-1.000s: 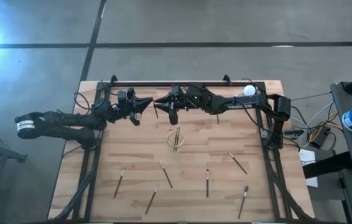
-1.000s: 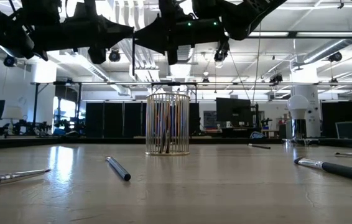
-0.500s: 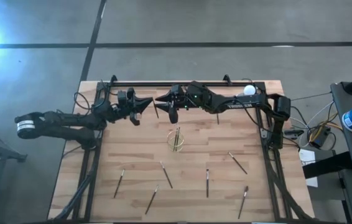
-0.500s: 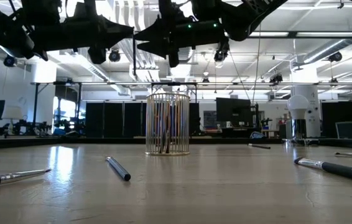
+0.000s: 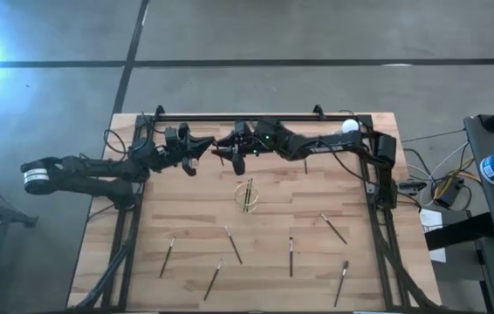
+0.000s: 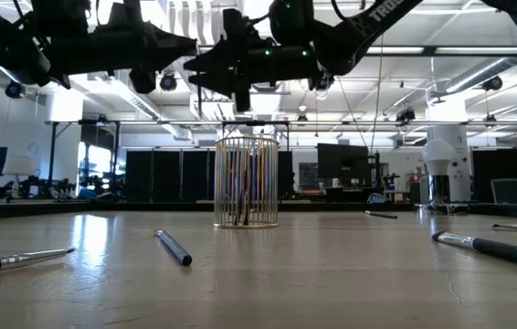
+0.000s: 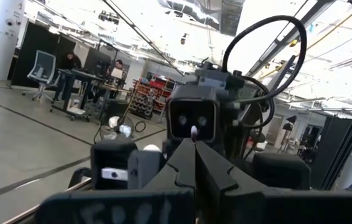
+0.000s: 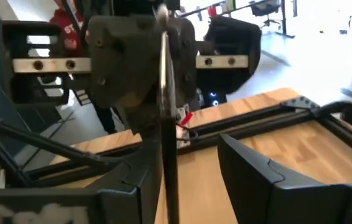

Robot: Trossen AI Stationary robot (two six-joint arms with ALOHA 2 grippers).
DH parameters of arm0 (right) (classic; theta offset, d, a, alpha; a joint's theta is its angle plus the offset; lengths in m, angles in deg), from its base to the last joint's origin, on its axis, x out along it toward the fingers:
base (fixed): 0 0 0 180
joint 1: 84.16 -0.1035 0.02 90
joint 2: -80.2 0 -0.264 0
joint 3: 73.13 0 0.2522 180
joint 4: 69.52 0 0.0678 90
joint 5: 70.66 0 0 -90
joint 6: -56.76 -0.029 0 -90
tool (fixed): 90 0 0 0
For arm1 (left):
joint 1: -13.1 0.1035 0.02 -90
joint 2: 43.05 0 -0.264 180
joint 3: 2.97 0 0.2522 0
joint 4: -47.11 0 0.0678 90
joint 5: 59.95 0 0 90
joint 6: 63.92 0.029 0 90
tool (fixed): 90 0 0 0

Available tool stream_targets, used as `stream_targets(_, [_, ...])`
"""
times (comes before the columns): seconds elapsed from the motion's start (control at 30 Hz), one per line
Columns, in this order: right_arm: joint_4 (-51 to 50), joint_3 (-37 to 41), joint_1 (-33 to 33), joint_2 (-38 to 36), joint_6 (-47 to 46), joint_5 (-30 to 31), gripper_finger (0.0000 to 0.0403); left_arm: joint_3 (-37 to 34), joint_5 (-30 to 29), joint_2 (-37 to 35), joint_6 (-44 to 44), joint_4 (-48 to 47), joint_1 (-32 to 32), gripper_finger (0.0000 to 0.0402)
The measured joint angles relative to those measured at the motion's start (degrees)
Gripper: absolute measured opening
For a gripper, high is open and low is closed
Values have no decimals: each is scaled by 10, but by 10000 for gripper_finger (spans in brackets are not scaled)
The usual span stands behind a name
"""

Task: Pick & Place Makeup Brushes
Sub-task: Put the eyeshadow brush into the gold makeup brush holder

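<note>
wire cup point(image 5: 247, 197): table point(image 5: 360, 174) centre; loose brushes point(image 5: 290, 255): near half; both hands: far edge

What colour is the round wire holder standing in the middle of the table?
The round wire holder is pale gold metal, shown best in the low view.

I work in a big open lab or workshop hall: bare concrete floor point(image 5: 317, 35), ceiling strip lights point(image 6: 441, 50), dark partitions, desks with office chairs point(image 7: 42, 65) where people sit, and red tool racks point(image 7: 154, 99) behind
</note>
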Motion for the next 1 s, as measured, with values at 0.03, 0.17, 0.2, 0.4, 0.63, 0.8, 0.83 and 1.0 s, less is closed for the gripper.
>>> stream_targets(0.03, [0,-3,0,0,3,-5,140,0,0,0,0,0,0,0])
stream_targets(0.17, [-1,-5,0,-6,18,-7,115,0,0,0,0,0,0,0])
stream_targets(0.2, [-1,-5,0,-7,20,-8,106,0,0,0,1,-1,0,0])
stream_targets(0.4, [-3,-4,0,-8,38,-8,35,-1,3,0,1,-1,0,0])
stream_targets(0.63, [-12,-4,0,-9,49,-8,17,-1,4,0,1,-6,0,0])
stream_targets(0.8, [-13,-4,0,-10,54,-8,16,-1,9,0,0,-7,0,0])
stream_targets(0.83, [-13,-4,0,-10,54,-8,16,-1,10,0,0,-7,0,0])
stream_targets(1.0, [-14,-3,-1,-10,54,-9,15,-1,12,0,0,-9,0,0])
